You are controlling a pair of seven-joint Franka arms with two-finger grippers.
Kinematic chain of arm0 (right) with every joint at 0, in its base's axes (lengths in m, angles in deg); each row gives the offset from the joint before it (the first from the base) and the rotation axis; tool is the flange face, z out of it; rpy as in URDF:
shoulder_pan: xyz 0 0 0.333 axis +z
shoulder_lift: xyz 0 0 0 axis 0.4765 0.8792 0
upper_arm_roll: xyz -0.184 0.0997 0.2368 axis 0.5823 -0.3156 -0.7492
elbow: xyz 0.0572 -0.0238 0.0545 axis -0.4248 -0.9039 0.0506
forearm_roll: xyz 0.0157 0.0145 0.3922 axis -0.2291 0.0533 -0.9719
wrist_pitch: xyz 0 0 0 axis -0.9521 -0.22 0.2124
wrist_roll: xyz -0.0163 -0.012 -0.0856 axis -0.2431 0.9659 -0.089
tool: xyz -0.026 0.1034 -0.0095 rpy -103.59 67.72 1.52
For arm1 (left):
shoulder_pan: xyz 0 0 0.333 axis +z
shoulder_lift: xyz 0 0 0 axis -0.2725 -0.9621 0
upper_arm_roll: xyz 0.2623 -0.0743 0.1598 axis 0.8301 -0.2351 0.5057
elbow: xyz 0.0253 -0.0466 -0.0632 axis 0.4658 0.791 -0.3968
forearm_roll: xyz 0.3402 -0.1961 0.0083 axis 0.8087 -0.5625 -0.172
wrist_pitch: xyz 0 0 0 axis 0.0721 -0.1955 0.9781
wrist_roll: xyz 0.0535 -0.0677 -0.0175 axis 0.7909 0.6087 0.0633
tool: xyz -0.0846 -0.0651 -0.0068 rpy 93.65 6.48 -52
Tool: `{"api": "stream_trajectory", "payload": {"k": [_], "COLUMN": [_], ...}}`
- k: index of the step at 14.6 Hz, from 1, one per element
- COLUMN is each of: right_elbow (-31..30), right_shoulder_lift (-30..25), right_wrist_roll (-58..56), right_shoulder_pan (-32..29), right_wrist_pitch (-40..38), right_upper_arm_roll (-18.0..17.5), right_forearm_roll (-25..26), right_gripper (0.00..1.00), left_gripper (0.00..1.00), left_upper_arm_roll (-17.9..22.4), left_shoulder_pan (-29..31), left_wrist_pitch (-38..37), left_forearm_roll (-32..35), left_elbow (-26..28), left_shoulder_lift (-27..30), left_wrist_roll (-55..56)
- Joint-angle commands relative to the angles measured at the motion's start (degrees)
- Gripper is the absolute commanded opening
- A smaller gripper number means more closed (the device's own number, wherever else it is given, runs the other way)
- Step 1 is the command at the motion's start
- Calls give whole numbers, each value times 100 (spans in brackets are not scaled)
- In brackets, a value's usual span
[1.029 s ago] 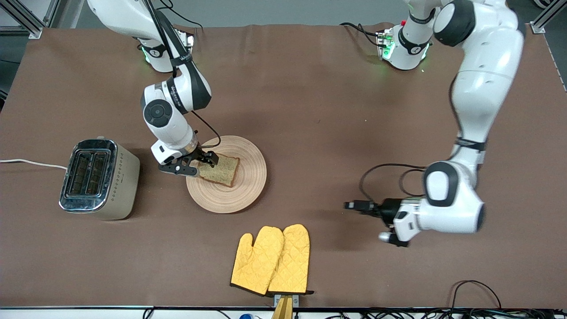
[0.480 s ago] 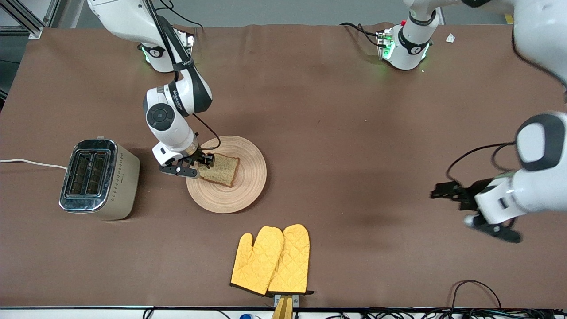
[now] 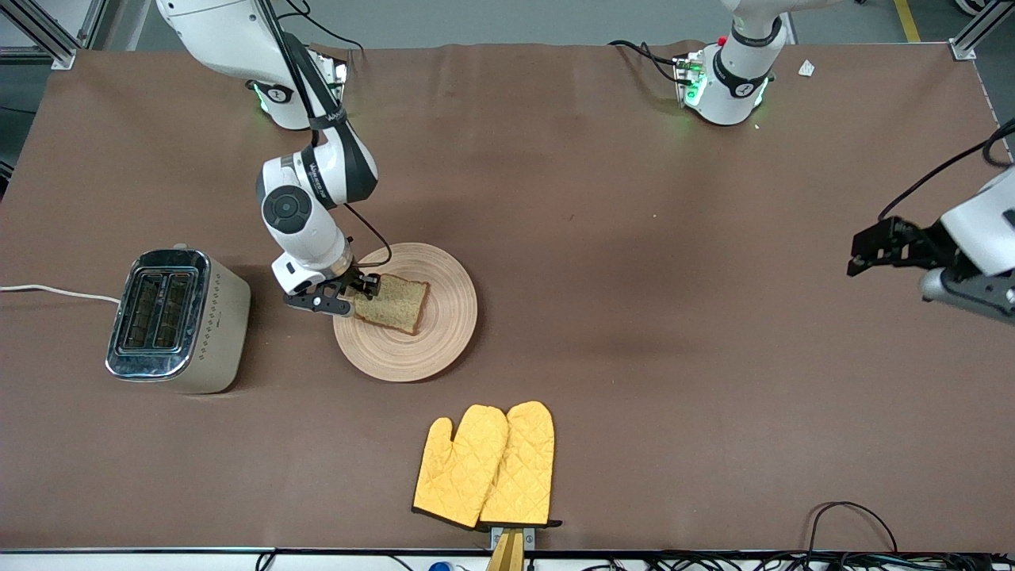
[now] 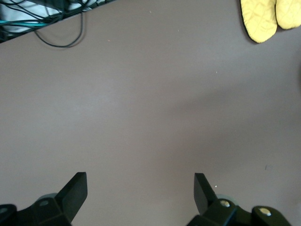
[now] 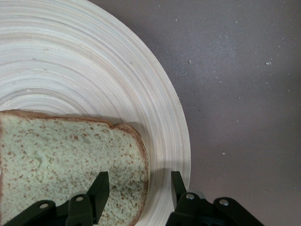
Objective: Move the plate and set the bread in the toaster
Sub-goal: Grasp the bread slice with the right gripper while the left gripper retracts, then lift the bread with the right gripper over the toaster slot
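Observation:
The bread (image 3: 396,305), a brown speckled slice, lies flat on the round light-wood plate (image 3: 444,333). My right gripper (image 3: 361,295) points down at the slice's edge toward the toaster. In the right wrist view the gripper (image 5: 139,176) stands half closed astride that edge of the bread (image 5: 56,155). One finger is over the crumb, the other over the plate (image 5: 94,56), and a strip of plate shows between crust and finger. The cream toaster (image 3: 170,321) stands toward the right arm's end, slots up. My left gripper (image 3: 855,255) hangs open and empty over bare cloth at the left arm's end; the left wrist view shows it (image 4: 141,181) wide open.
A pair of yellow oven mitts (image 3: 485,464) lies near the front edge, nearer to the camera than the plate, and shows in the left wrist view (image 4: 270,16). The toaster's white cord (image 3: 55,292) runs off the table's end. Black cables (image 4: 56,28) hang at the table's front edge.
The left arm has swung away from the table's middle to its own end. The right gripper's jaws have narrowed round the bread's edge; bread and plate stay put.

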State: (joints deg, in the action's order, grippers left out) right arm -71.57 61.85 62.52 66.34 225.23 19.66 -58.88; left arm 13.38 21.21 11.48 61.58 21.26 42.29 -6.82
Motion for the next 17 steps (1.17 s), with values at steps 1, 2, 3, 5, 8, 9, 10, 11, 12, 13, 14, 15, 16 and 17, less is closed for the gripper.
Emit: {"api": "stream_trajectory", "payload": {"k": [1, 2, 3, 5, 8, 9, 10, 11, 12, 13, 14, 15, 16, 17], "right_elbow": [-101, -92, -92, -83, -83, -66, -22, 39, 153, 363, 678, 1064, 1495, 1943], "right_shoulder_lift": [63, 80, 89, 124, 221, 221, 221, 221, 221, 221, 204, 169, 160, 160], "right_wrist_roll": [6, -2, 6, 6, 15, 15, 41, 85, 94, 86, 68, 51, 42, 42], "right_shoulder_pan": [35, 44, 44, 61, 123, 149, 158, 167, 158, 149, 149, 88, 53, 18], "right_wrist_pitch": [169, 178, 195, 213, 354, 336, 275, 257, 196, -222, -740, -1319, -1951, -2576], "right_upper_arm_roll": [-8, -8, -8, -8, -8, -8, -8, -8, -8, 1, 27, 45, 88, 176], "right_forearm_roll": [-115, -115, -115, -115, -115, -115, -115, -115, -115, -106, -97, -45, -10, 112], "right_gripper": [53, 48, 44, 36, 21, 12, 4, 0, 0, 0, 0, 0, 0, 0], "left_gripper": [100, 100, 100, 100, 100, 100, 100, 100, 100, 100, 100, 100, 100, 100], "left_upper_arm_roll": [38, 47, 47, 47, 99, 126, 178, 275, 476, 661, 775, 872, 882, 882], "left_shoulder_pan": [66, 93, 93, 76, -99, -214, -284, -442, -704, -855, -926, -935, -927, -918], "left_wrist_pitch": [-38, -117, -135, -109, 408, 584, 673, 761, 814, 840, 893, 954, 1025, 1034], "left_forearm_roll": [72, 63, 54, 45, 37, 28, 28, 19, 19, 2, -94, -217, -244, -253], "left_elbow": [332, 420, 447, 709, 1683, 2017, 2299, 2528, 2722, 2810, 2898, 3021, 3092, 3110], "left_shoulder_lift": [483, 598, 643, 826, 1511, 1713, 1916, 2074, 2215, 2277, 2304, 2365, 2418, 2427], "left_wrist_roll": [361, 379, 406, 676, 950, 1055, 1222, 1363, 1460, 1487, 1487, 1478, 1470, 1443]}}
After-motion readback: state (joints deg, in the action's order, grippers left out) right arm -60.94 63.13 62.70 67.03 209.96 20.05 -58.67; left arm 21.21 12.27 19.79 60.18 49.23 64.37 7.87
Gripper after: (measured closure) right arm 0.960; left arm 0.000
